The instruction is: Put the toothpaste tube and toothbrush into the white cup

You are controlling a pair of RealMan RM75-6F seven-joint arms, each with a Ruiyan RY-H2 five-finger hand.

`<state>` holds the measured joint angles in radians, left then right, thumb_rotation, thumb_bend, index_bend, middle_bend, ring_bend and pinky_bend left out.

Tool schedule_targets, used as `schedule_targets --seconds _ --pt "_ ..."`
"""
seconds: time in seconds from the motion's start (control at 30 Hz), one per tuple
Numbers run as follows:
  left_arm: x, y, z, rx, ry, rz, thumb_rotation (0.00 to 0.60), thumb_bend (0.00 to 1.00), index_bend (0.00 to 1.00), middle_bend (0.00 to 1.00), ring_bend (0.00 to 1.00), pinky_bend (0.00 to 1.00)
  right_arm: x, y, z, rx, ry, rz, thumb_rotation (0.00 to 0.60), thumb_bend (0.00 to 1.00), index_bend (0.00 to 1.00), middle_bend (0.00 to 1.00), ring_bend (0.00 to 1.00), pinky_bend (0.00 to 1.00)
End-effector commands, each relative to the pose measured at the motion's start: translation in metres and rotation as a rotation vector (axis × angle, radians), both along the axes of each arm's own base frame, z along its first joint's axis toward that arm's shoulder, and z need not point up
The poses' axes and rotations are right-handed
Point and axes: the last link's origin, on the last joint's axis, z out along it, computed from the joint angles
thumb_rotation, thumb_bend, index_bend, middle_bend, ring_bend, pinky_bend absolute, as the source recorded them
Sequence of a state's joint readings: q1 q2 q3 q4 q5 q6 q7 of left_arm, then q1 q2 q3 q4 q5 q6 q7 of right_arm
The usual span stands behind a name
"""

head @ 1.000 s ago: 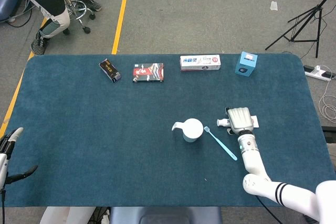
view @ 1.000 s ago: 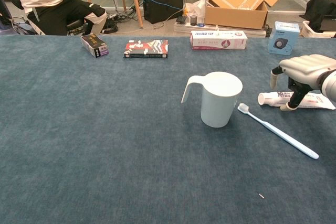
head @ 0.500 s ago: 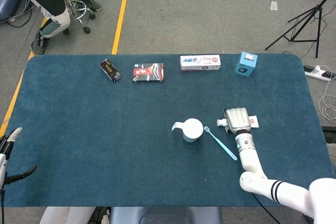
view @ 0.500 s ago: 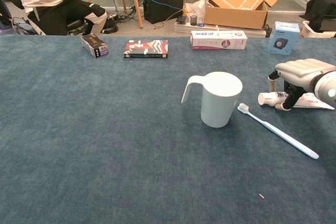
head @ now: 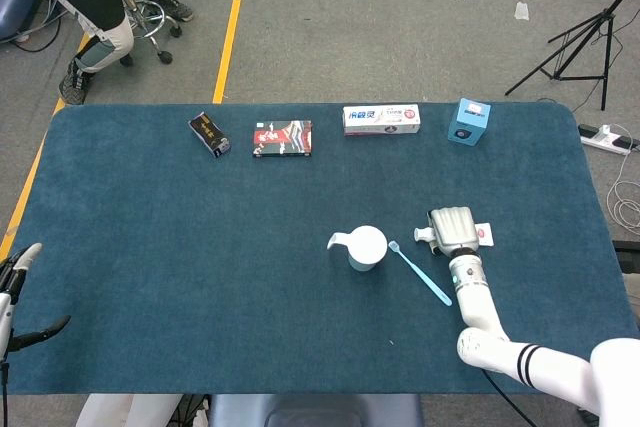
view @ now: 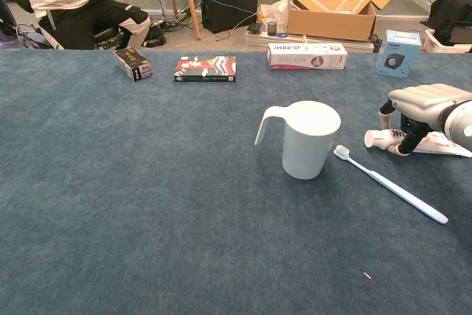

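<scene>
White toothpaste tube lies flat on the blue cloth at the right edge of the chest view, right of centre in the head view. Its long axis runs nearly left to right across the frame, with the cap end pointing left toward the white cup. The right hand arches over the tube's cap half, fingers curled down on its far and near sides with the tips at the cloth. They appear to bracket the tube, but whether they grip it cannot be told, since the tube rests on the table. The step in hand is judged to be the grasp of the tube. The next move calls for the fingers to close firmly, then a lift and a carry leftward over the cup's open mouth, with the tube tipped upright to drop in.

The toothbrush lies just in front of the tube, apart from it. Its bristle head sits close beside the cup's base and its handle runs diagonally toward the lower right. It awaits its own turn. The left hand rests at the lower left edge of the head view, fingers spread, holding nothing.
</scene>
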<state>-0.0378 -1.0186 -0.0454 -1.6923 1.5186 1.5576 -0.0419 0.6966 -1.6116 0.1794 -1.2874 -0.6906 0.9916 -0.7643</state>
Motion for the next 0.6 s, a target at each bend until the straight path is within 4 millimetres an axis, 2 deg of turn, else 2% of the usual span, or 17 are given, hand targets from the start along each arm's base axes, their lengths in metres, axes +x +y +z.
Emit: schedule_targets --seconds 0.03,0.2,0.6 --pt "0.000 0.000 0.000 0.000 0.001 -0.001 0.600 0.04 0.03 0.14 0.16 0.26 0.001 0.002 0.004 -0.006 -0.017 0.003 0.600 0.31 0.65 1.00 1.00 1.00" --pt "0.000 0.000 0.000 0.000 0.003 0.002 0.600 0.05 0.03 0.14 0.16 0.26 0.009 0.007 0.016 -0.031 -0.074 0.023 0.600 0.32 0.65 1.00 1.00 1.00" --pt "-0.001 0.001 -0.001 0.000 0.008 0.007 0.600 0.04 0.03 0.14 0.16 0.26 0.040 0.018 0.062 -0.105 -0.258 0.096 0.600 0.35 0.67 1.00 1.00 1.00"
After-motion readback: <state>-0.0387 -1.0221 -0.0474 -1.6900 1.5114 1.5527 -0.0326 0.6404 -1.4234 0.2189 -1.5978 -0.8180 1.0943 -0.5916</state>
